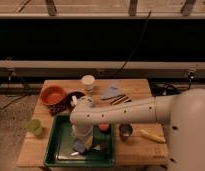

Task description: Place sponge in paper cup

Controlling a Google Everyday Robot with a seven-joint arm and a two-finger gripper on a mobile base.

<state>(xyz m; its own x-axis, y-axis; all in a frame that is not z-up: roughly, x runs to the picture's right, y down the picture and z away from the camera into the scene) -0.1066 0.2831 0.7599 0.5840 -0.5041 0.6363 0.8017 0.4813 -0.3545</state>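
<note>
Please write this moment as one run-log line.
gripper: low in green tray, at sponge | paper cup: upright, behind tray | sponge not in cup

The gripper [85, 142] is down in the tray [52, 150], right at the sponge [78, 147]. The paper cup [88, 81] stands on the table [144, 96] behind the tray.
</note>
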